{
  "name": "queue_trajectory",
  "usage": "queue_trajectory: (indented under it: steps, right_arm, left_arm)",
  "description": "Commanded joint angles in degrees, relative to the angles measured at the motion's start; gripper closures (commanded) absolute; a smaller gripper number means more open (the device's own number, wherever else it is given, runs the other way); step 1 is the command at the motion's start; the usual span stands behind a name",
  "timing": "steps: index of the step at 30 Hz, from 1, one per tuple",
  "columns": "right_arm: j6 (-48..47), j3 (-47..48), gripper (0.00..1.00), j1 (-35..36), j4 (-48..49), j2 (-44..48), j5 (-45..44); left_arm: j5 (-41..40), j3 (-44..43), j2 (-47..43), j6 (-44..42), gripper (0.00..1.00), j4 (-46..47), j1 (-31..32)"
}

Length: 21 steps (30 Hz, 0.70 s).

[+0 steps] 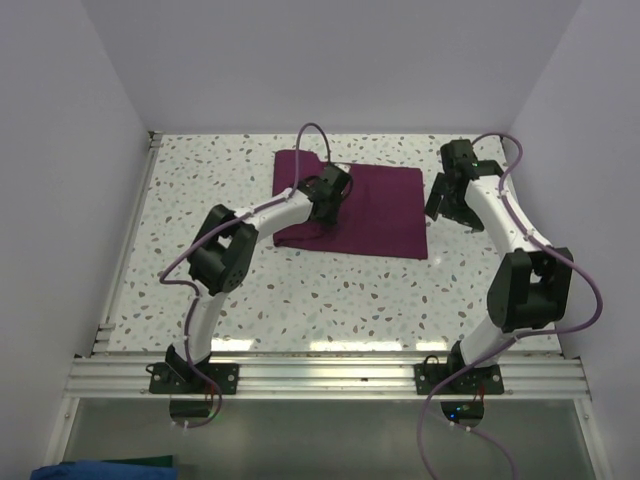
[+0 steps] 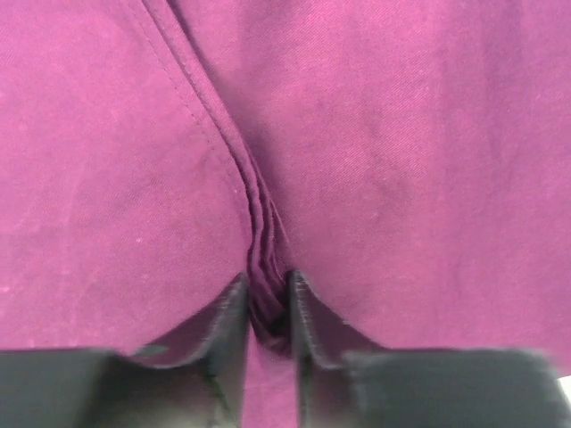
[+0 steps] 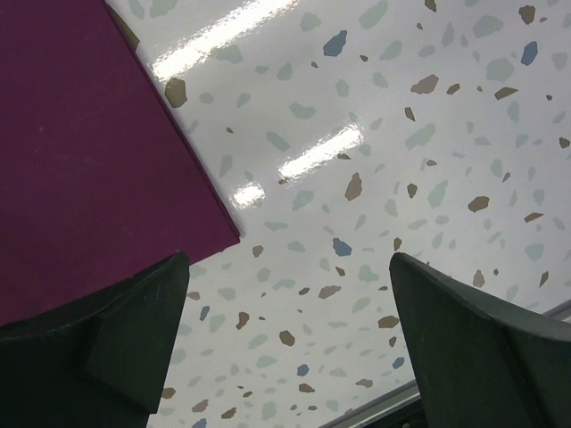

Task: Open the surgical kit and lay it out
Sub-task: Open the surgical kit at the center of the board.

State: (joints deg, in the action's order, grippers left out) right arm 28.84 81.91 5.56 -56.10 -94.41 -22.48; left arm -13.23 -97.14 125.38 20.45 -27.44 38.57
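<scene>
The surgical kit is a folded dark magenta cloth wrap (image 1: pixel 380 215) lying on the speckled table; its contents are hidden inside. My left gripper (image 1: pixel 330 200) pinches the wrap's left half. In the left wrist view a hemmed fold of the cloth (image 2: pixel 259 214) runs down into the left gripper (image 2: pixel 266 299), whose fingers (image 2: pixel 230 312) pinch a bunched ridge of fabric. My right gripper (image 1: pixel 452 208) hovers just off the wrap's right edge. It stands wide open (image 3: pixel 290 294) over bare table, with the cloth's corner (image 3: pixel 219 227) beside its left finger.
A white speckled table (image 1: pixel 330 300) lies between pale walls. A metal rail (image 1: pixel 320 378) runs along the near edge with both arm bases on it. A rail strip (image 3: pixel 393 406) shows at the bottom of the right wrist view.
</scene>
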Motion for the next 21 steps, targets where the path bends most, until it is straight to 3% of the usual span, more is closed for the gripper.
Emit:
queue_trajectory:
  steps: [1,2,3,9,12,18,21]
  right_arm:
    - [-0.1,0.27,0.02,0.15,0.72,0.28,1.3]
    - [-0.01,0.53,0.02,0.06,0.81,-0.07,1.3]
    - [0.16,0.62,0.02,0.06,0.9,-0.25,1.47]
    - [-1.06,4.57,0.03,0.06,1.34,-2.79,4.19]
    - [-2.03,7.73,0.04,0.24,2.74,-5.16,8.84]
    - [-2.65,15.9,0.05,0.77,4.94,-10.96,17.03]
    - [-2.74,20.65,0.04,1.12,5.38,-14.65,18.0]
  left_arm:
    - [-1.44,-2.96,0.22,0.03,0.84,-2.26,0.63]
    - [-1.7,-3.57,-0.05,0.21,0.95,-3.05,0.72]
    - [-2.14,-4.19,-0.83,0.38,0.99,-3.49,0.63]
    - [-6.71,-8.5,-8.02,6.35,1.0,-8.24,-1.64]
    - [-8.03,-5.0,-14.43,8.9,1.0,-8.07,-5.58]
    - [-8.12,13.44,-28.06,12.25,1.0,-5.26,-16.66]
    - [-7.33,22.77,-32.46,13.04,0.54,-4.11,-19.83]
